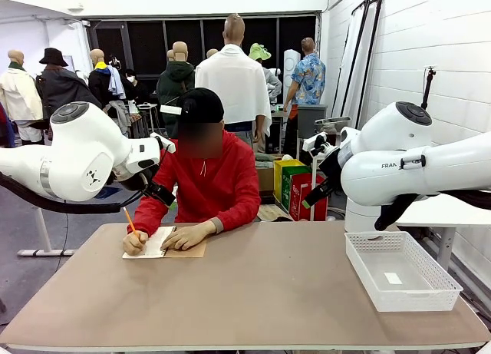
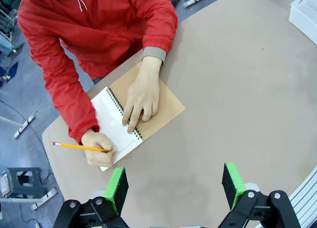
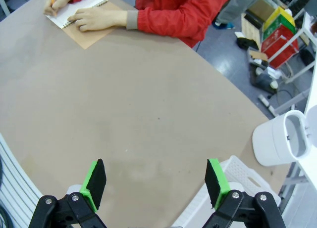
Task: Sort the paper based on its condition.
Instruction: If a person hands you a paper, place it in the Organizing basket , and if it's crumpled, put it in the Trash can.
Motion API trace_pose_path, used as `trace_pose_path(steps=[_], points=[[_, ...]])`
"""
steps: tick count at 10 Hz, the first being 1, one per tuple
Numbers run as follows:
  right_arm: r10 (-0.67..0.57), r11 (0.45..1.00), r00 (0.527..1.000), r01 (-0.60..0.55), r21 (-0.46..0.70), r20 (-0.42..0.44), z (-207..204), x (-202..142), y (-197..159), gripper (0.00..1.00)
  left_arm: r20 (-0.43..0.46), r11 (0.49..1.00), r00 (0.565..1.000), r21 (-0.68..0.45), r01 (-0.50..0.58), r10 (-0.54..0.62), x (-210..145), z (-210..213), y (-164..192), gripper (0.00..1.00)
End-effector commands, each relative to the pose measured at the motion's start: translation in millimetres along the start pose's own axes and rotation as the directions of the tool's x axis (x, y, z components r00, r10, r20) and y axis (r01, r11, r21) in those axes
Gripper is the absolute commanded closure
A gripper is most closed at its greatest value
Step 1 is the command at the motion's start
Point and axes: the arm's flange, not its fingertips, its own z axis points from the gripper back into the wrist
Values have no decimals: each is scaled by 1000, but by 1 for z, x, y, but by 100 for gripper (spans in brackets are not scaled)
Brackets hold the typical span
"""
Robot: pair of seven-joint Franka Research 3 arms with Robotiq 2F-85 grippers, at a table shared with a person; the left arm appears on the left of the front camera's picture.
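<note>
The paper is out of view as loose sheets. A person in a red top writes with a yellow pencil [image 2: 79, 147] on the white page [image 2: 111, 114] of a spiral notebook with a brown cover [image 2: 166, 97], at the table's far left [image 1: 165, 243]. One hand holds the pencil and the other rests flat on the notebook. My left gripper [image 2: 173, 186] hangs open above the table, on the near side of the notebook, with nothing between its green pads. My right gripper [image 3: 156, 183] is open too, high over bare tabletop.
A white plastic basket [image 1: 360, 266] stands at the table's right side, with a small white patch on its floor; its corner shows [image 3: 237, 173] by my right gripper. The brown tabletop [image 1: 268, 292] is bare in the middle. Both arms are raised at the sides.
</note>
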Motion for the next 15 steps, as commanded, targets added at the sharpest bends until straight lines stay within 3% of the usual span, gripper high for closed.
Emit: trace_pose_path(steps=[1,15], points=[[2,1000,1000,-2,3,-1,-1,-1,-1,0,-4,1000,1000,-1,0,0,0,0,0,0],[2,1000,1000,-2,3,-1,-1,-1,-1,0,-4,1000,1000,-1,0,0,0,0,0,0]])
